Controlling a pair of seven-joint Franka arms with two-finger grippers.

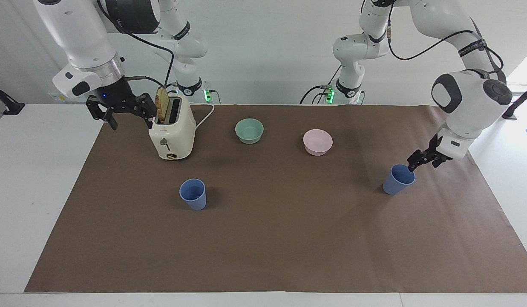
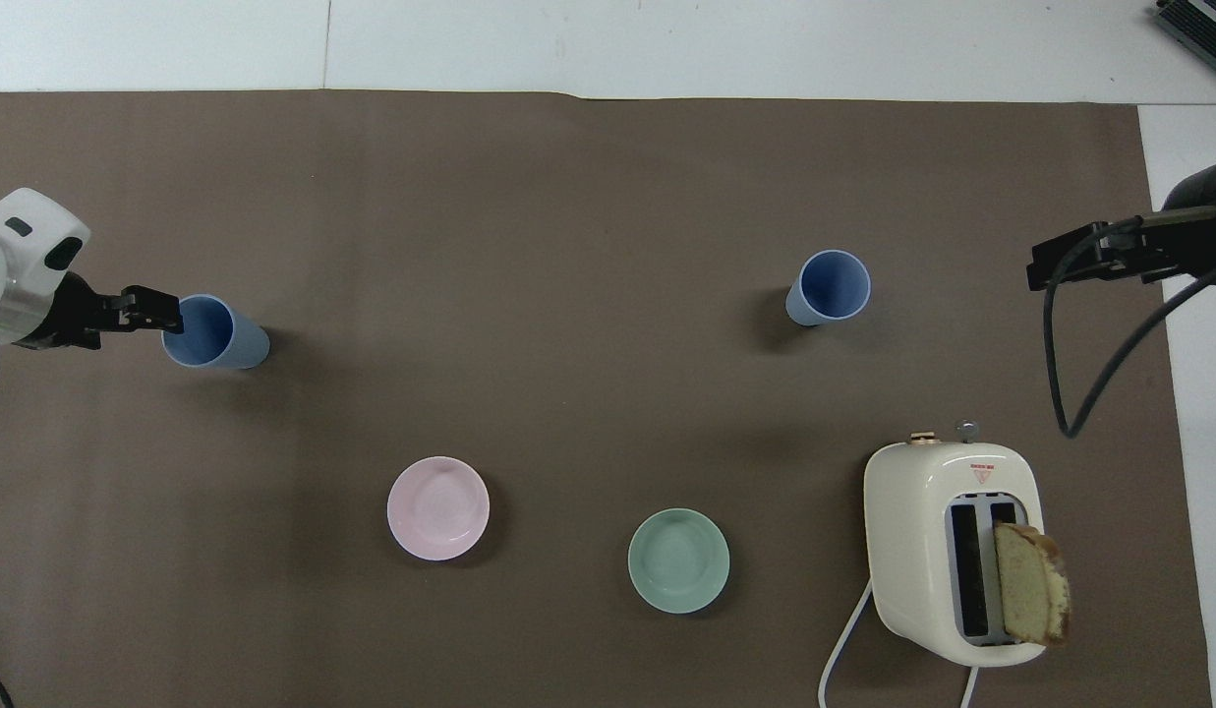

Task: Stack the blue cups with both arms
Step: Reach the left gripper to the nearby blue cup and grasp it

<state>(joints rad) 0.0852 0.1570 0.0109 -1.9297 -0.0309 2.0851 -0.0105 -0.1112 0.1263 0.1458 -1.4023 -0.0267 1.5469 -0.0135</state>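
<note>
- Nothing stacked: two matte blue tapered plastic cups stand well apart on the table [image 1: 263,256], one [image 1: 193,194] near the cream toaster [image 1: 173,132], one [image 1: 398,179] toward the left arm's end.
- Left gripper [image 1: 421,160] sits at that cup's rim, jaws open, empty.
- Right gripper [image 1: 120,111] waits beside the toaster, jaws open, empty.

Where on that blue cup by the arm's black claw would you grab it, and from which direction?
I'd take the blue cup by its rim, from above: it stands upright with its open mouth up, and its wall tapers downward, so one finger inside and one outside should hold. The open left gripper is already at the rim, at the left arm's end of the table.
</note>
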